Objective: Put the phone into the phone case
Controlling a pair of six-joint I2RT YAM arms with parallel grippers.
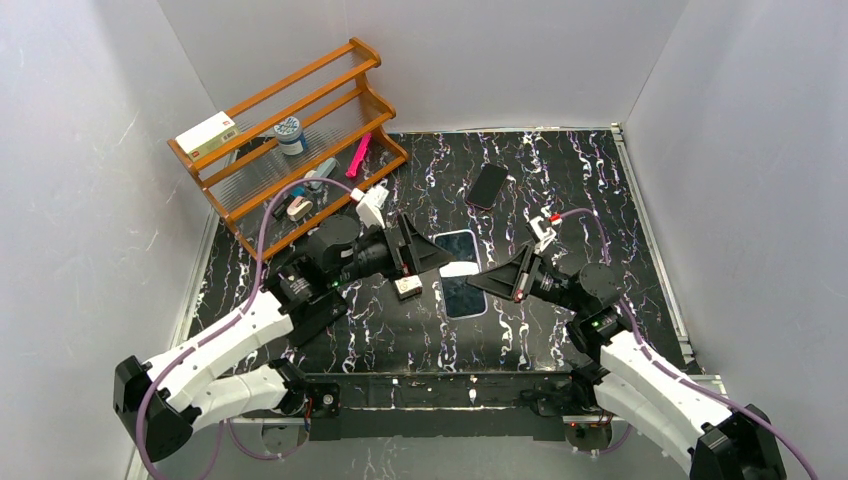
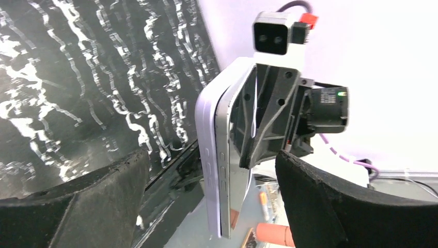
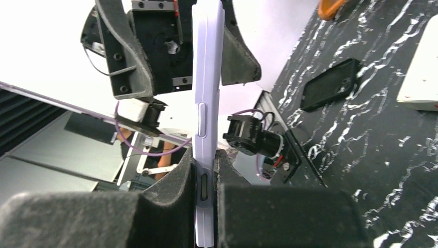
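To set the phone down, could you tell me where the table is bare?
Bare: right of the black case to the table edge, and the near strip between the arm bases. Crowded: the middle, where the right gripper holds the phone inside the open left gripper, and the wooden rack far left.

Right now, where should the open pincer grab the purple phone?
Probably the free long edge of the flat lilac phone, squeezing its broad front and back and coming from the side opposite the right pincer, which pinches the other long edge. The open left pincer straddles that free long edge, one finger facing each flat side.
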